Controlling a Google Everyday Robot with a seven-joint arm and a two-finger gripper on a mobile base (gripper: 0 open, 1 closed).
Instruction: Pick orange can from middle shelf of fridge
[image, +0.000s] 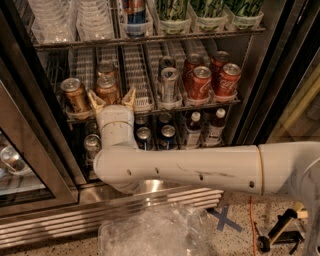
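Camera view showed me my white two-finger gripper (112, 99) spread wide and gripping nothing, its tan fingertips (95, 101) flanking the orange-bronze aluminium can (107, 89) at the front of the dark metal middle shelf (200, 106) inside the stainless-steel glass-door fridge (45, 225).

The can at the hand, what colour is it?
Orange can: orange-bronze body, silver top, in the camera view; the hand sits open at its sides.

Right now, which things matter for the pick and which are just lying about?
Job: orange can, flanked by the open end effector; middle shelf; fridge.
Lying about: other orange cans, red cola cans, silver can, bottles, clear plastic.
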